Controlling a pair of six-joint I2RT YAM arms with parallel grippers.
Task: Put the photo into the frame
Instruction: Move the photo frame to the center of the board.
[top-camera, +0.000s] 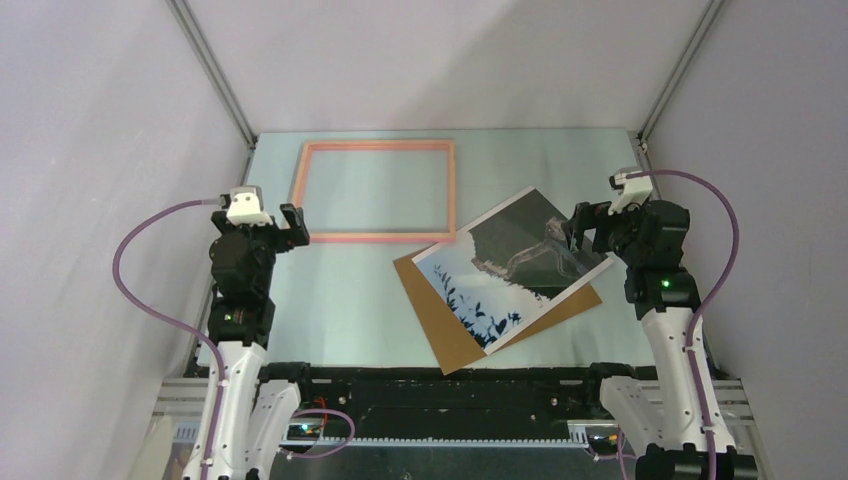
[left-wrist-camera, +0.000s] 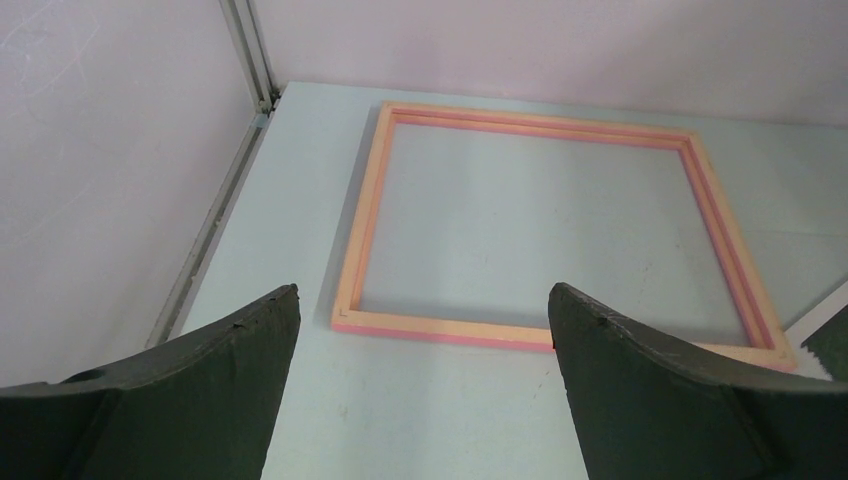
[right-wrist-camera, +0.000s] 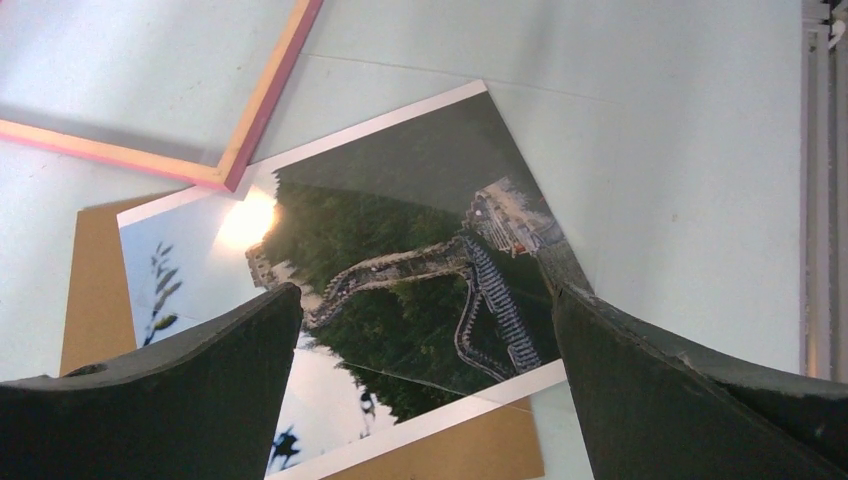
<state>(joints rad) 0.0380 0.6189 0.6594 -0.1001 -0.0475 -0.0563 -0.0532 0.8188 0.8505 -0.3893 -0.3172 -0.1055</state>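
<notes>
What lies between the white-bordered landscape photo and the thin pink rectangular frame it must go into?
Nothing visible. The photo rests on a flat brown board, its edge right at the frame's near-right corner, and nothing lies inside the frame.

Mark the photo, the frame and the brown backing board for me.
the photo (top-camera: 520, 265), top view, on the dark hill.
the frame (top-camera: 375, 238), top view, near rail.
the backing board (top-camera: 445, 328), top view, bare left strip.

I look down on a pale green worktop (top-camera: 350, 300) boxed in by plain white walls (top-camera: 100, 120) on its left, far and right sides. Metal posts (top-camera: 213, 70) rise from both far corners. A soft, even sheen of light (top-camera: 560, 160) lies along its far edge, and a black rail (top-camera: 430, 385) lines its near edge.
</notes>
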